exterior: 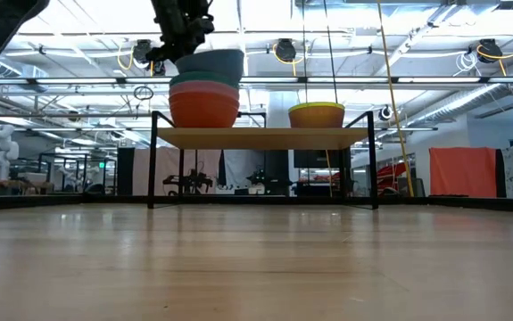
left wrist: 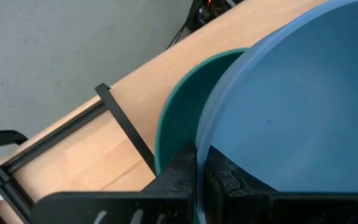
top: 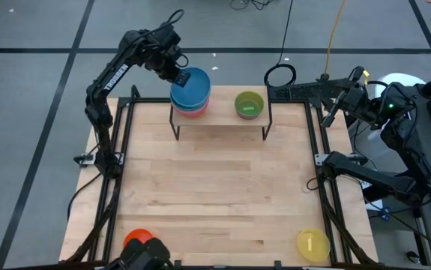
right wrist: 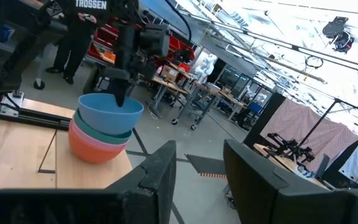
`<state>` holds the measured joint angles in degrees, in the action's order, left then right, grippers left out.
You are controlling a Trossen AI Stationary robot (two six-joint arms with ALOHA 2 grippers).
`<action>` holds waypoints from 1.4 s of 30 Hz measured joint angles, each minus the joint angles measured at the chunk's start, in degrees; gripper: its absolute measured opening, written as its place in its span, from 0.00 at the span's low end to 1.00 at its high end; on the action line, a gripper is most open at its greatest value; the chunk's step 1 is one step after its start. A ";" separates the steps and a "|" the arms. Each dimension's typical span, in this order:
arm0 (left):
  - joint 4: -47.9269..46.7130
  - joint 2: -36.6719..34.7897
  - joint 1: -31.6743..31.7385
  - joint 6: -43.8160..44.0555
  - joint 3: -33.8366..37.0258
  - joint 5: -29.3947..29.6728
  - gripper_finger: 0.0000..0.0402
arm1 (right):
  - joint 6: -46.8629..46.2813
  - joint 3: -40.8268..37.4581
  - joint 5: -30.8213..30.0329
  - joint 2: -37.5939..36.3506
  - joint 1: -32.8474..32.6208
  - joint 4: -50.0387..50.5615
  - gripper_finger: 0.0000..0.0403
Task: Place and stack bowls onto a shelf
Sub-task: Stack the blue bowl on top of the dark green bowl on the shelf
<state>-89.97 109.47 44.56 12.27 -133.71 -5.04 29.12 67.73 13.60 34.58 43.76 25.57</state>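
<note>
Blue bowl held tilted over the stack at the shelf's left end.

The left gripper (top: 176,71) is clamped on the rim of the blue bowl (top: 192,87), mouth up and slightly tipped, atop teal, pink and red bowls on the shelf (top: 219,122); a green bowl (top: 249,104) sits upright right of them. The right gripper (right wrist: 197,168) waits beyond the shelf's right end, fingers apart. Light wooden tabletop (top: 215,195); workshop behind. "TROSSEN" reads on the left arm.

Tabletop (top: 222,195): light wood, visible grain, smooth satin finish | Shelf (top: 222,124): light wood board, thin matt black metal legs | Bowls: smooth plastic, slight sheen; blue bowl (top: 193,86), green bowl (top: 249,104), yellow bowl (top: 312,244) | Table frame (top: 121,150): matt black metal
</note>
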 joint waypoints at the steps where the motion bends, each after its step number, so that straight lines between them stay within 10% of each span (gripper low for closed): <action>1: 0.00 0.10 0.06 -0.02 0.00 0.02 0.01 | 0.00 0.01 -0.01 -0.01 0.00 0.01 0.31; 28: -0.04 -0.83 1.14 3.40 0.04 -1.46 0.01 | 0.50 0.01 -0.01 -0.01 0.01 -0.03 0.31; 42: 0.04 -2.04 0.90 2.55 11.65 -2.68 0.07 | 1.77 0.01 -0.03 0.00 0.00 -0.04 0.31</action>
<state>-89.93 107.43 45.45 14.82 -122.06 -7.72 30.89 67.74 13.56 34.58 43.76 25.53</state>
